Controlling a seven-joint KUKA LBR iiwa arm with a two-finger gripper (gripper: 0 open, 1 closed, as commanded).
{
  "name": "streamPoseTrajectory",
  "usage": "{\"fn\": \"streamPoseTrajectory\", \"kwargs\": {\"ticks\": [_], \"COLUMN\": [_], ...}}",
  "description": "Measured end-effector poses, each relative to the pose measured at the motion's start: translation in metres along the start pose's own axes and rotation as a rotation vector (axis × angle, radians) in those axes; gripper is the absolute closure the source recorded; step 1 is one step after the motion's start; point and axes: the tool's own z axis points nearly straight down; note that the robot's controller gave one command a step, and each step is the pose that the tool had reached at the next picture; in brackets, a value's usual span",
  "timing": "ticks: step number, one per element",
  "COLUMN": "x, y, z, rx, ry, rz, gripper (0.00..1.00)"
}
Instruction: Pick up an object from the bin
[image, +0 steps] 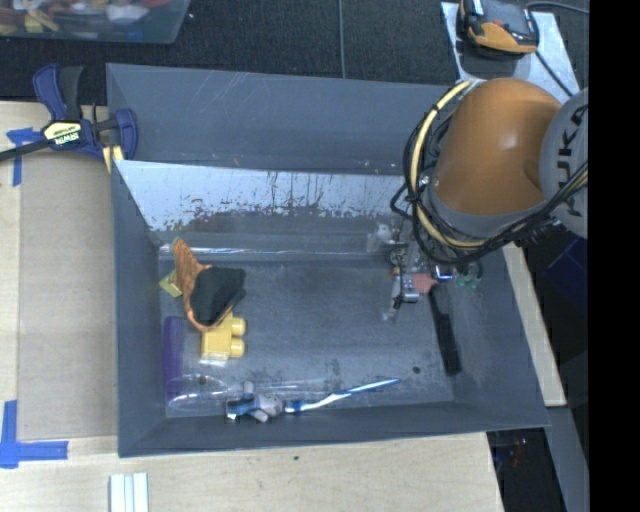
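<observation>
My gripper (403, 285) hangs below the arm's orange cover, over the bare floor in the right half of the bin. A black stick-like thing (445, 342) lies just to its right, along the right wall. A small pinkish piece (426, 284) shows beside the gripper; I cannot tell whether it lies loose or belongs to the arm. A blue and white toothbrush (350, 392) lies along the front wall, below and left of the gripper.
At the left of the bin sits a cluster: a black lump (216, 293), an orange strip (185, 262), a yellow block (223, 338) and a purple cylinder (173, 356). A small blue and silver thing (250, 408) lies at the front wall.
</observation>
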Motion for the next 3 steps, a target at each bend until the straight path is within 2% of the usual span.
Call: {"fn": "streamPoseTrajectory", "kwargs": {"ticks": [1,2,3], "x": [-0.001,0.056,0.063], "y": [0.000,0.033,0.042], "z": [-0.003,0.093,0.104], "rx": [0.000,0.001,0.004], "ry": [-0.006,-0.010,-0.017], "rz": [-0.001,-0.119,-0.254], "gripper": [0.00,0.00,0.00]}}
